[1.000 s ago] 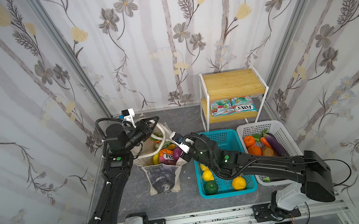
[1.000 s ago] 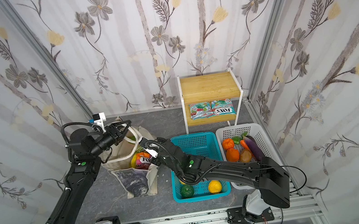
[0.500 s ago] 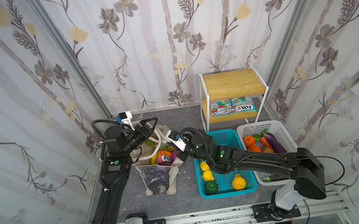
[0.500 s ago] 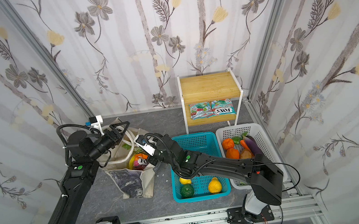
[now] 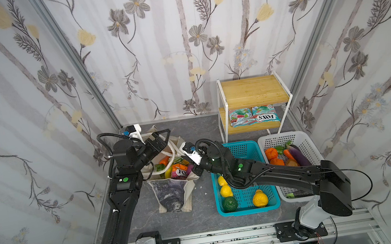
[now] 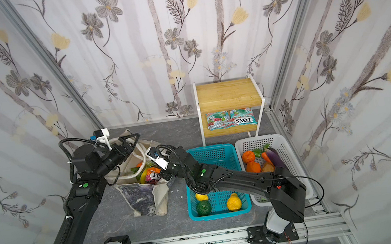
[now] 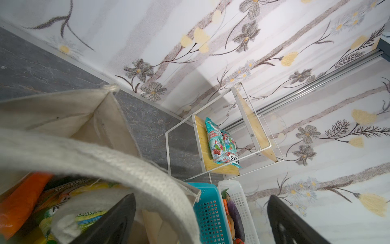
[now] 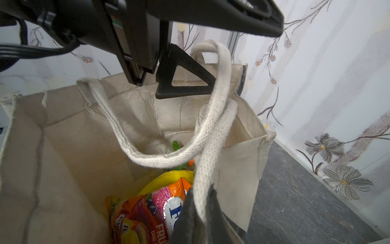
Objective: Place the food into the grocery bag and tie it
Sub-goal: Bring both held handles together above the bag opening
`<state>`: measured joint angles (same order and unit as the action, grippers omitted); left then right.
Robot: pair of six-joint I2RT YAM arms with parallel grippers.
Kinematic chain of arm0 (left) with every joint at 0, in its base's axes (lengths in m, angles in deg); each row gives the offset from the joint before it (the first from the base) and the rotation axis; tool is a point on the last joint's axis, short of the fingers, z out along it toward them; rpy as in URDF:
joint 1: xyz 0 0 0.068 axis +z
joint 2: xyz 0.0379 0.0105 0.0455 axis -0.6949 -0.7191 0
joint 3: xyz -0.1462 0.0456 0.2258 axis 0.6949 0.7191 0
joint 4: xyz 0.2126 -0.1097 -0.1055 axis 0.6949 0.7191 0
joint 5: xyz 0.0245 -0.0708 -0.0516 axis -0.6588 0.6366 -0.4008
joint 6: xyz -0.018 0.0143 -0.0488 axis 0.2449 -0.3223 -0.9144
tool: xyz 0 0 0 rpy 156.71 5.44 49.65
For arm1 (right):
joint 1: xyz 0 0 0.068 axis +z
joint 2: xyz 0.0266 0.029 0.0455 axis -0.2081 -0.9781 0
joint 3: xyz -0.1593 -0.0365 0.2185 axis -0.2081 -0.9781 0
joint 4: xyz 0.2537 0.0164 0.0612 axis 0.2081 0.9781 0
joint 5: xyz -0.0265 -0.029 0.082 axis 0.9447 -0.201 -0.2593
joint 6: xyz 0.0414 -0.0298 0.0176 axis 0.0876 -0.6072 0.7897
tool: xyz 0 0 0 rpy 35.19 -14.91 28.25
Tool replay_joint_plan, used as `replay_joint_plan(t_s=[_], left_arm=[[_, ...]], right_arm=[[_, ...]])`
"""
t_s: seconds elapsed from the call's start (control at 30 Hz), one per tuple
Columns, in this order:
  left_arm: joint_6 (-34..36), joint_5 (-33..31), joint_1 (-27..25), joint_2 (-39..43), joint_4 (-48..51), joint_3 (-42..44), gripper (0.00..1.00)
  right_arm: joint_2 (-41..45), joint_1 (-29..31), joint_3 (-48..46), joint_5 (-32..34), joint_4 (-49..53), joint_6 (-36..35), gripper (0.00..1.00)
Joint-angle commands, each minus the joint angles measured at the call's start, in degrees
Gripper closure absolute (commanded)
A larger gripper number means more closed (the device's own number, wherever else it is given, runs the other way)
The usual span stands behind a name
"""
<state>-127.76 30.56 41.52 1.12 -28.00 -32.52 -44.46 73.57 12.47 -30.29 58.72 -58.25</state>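
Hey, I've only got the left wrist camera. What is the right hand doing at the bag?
Observer: In the right wrist view the right hand is shut on one cream strap of the grocery bag.
Operator: How is the bag sitting?
Observer: In both top views it stands mouth up, dark print facing the base rail.
Operator: What's inside the teal basket?
Observer: In a top view, three yellow fruits and a dark green one.
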Motion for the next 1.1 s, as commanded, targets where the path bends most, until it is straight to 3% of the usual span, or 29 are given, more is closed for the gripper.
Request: replay_joint_plan(t_s=[0.0, 0.2, 0.33, 0.5, 0.57, 0.7, 0.83, 0.87, 0.93, 1.07], left_arm=[[-0.22, -0.34, 0.2, 1.42, -0.12, -0.19, 0.0], [-3.98, 0.34, 0.52, 4.32, 0.01, 0.08, 0.0], [-1.16, -0.54, 1.51, 5.61, 1.52, -0.46, 0.0], [3.33, -0.86, 2.96, 7.99, 2.84, 1.35, 0.08], [5.6, -1.05, 3.67, 9.52, 3.18, 2.2, 0.14], [8.0, -2.33, 5.39, 11.87, 3.95, 4.29, 0.45], [10.43, -3.06, 6.21, 10.8, 5.94, 5.2, 0.44], [10.78, -3.19, 6.34, 10.07, 6.3, 5.48, 0.4], [10.83, -4.09, 6.32, 8.51, 6.38, 6.09, 0.22], [10.41, -6.68, 4.73, 4.96, 5.94, 5.5, 0.21]], right_arm=[[-0.6, 0.07, 0.91, -1.3, -1.08, 0.39, 1.0], [-0.45, 0.08, 1.1, -0.66, -0.38, 0.51, 1.0], [-0.32, 0.05, 1.01, -0.33, -0.37, 0.86, 1.0], [0.12, 0.05, 1.19, -0.22, 0.34, 1.34, 1.0], [0.27, 0.05, 1.06, -0.2, 0.43, 1.48, 1.0], [0.47, 0.05, 1.01, -0.01, 0.49, 1.49, 1.0], [0.37, 0.05, 1.03, -0.27, 0.36, 1.59, 1.0], [0.44, 0.05, 1.02, -0.29, 0.33, 1.67, 1.0], [0.5, 0.04, 0.83, -0.33, 0.3, 1.68, 1.0], [0.66, 0.01, 0.14, -0.46, -0.72, 1.93, 1.0]])
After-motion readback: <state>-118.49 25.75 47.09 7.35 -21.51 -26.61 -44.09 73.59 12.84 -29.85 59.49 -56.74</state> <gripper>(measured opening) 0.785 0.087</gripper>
